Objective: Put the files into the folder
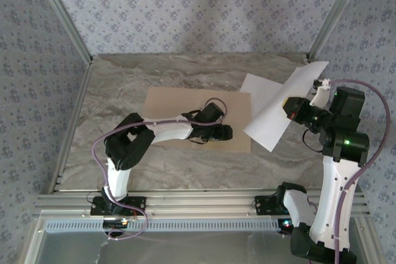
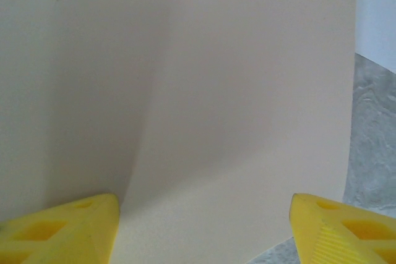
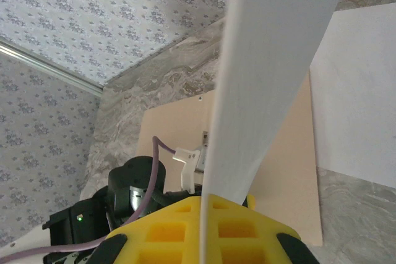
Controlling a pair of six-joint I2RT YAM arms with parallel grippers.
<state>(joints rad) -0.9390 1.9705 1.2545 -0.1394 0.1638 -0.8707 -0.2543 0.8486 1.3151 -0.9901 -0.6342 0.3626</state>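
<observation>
The tan folder point(image 1: 173, 106) lies flat in the middle of the table, and its small metal clip point(image 3: 203, 148) shows in the right wrist view. My left gripper point(image 1: 224, 132) rests low over the folder's right part, open, its yellow fingers point(image 2: 62, 230) wide apart above the pale folder surface point(image 2: 204, 91). My right gripper point(image 3: 203, 217) is shut on one white sheet point(image 1: 291, 100), held tilted in the air beside the folder's right edge and seen edge-on point(image 3: 272, 54). The second white sheet point(image 1: 258, 89) lies flat on the table, partly under the lifted one.
The marble tabletop point(image 1: 185, 69) is enclosed by patterned walls with metal posts point(image 1: 62, 13) at the back corners. An aluminium rail point(image 1: 198, 202) runs along the near edge. The left arm point(image 3: 130, 183) stretches across the folder.
</observation>
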